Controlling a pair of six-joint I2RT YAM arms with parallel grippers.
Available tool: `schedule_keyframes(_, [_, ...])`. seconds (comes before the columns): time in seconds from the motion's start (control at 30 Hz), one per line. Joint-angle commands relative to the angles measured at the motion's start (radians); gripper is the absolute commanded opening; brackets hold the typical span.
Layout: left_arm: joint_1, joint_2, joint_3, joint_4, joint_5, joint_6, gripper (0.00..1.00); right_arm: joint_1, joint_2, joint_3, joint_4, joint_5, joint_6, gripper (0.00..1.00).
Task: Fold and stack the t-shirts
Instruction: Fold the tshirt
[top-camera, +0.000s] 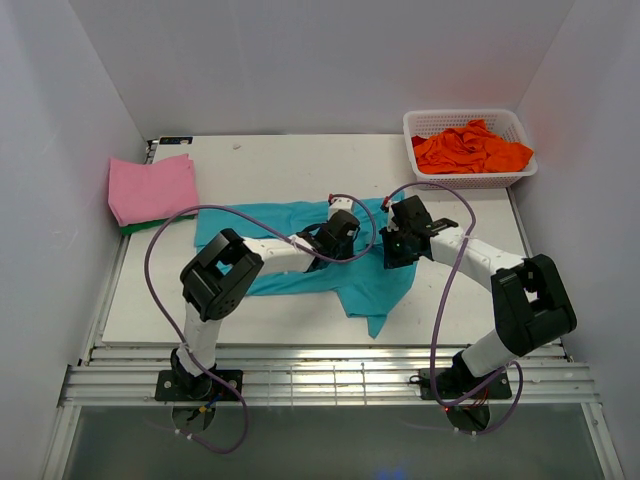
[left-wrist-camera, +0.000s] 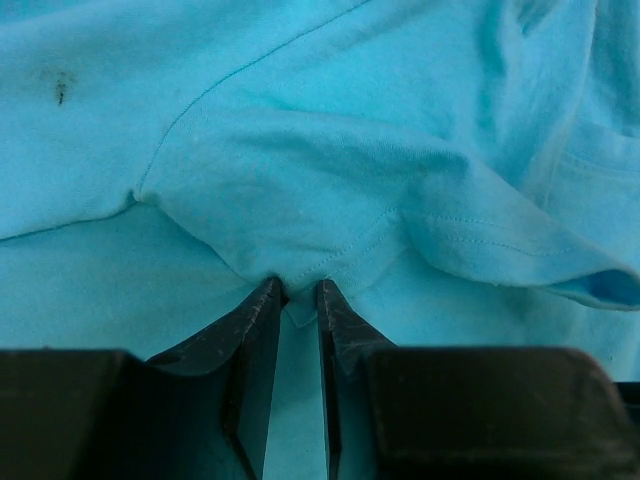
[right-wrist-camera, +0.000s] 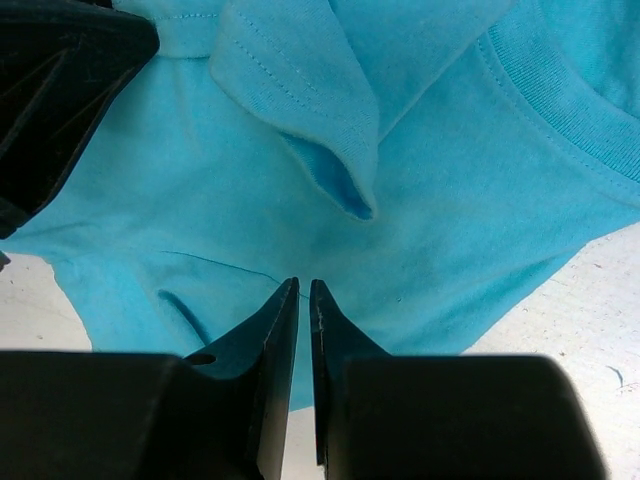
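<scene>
found the shirt (top-camera: 250, 222) crumpled mid-table (top-camera: 300, 160), long axis running left to right, 1 corner trailing toward the near edge. noted both grippers down over its right half, just beside each other: left gripper (top-camera: 340, 238) nearer the middle, right gripper (top-camera: 398, 248) at the right border.

saw, in the left wrist view, fingers (left-wrist-camera: 255, 320) drawn almost together, nipping a raised fold of cloth at the tips. saw, in the right wrist view, fingers (right-wrist-camera: 275, 330) likewise nearly touching, tips just above the cloth and not pinching it, and could not make out cloth between them. spotted the collar (right-wrist-camera: 570, 90) just right of those tips and a loose flap above it.

judged the step to be spreading the shirt flat ahead of folding. judged the bulk of the cloth to lie left of both grippers, so a flattening pull would need to run along that left-right axis, with the left arm nearer the bulk.

counted 1 pink shirt (top-camera: 150, 188) folded at far left, and orange shirts (top-camera: 470, 148) waiting in the basket (top-camera: 415, 122) at far right, so reckoned the task early.
</scene>
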Motion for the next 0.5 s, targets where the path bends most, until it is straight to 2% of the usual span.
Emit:
schedule_keyframes(0.0, [-0.012, 0.031, 0.033, -0.087, -0.021, 0.002, 0.32, 0.005, -0.031, -0.017, 0.015, 0.0, 0.011, 0.16])
schedule_keyframes(0.2, [-0.021, 0.025, 0.037, -0.098, -0.063, 0.005, 0.25, 0.003, -0.025, -0.013, 0.018, -0.001, 0.008, 0.15])
schedule_keyframes(0.47, [-0.024, -0.051, 0.014, -0.111, -0.093, 0.022, 0.24, 0.003, 0.001, -0.008, 0.024, 0.017, 0.005, 0.15])
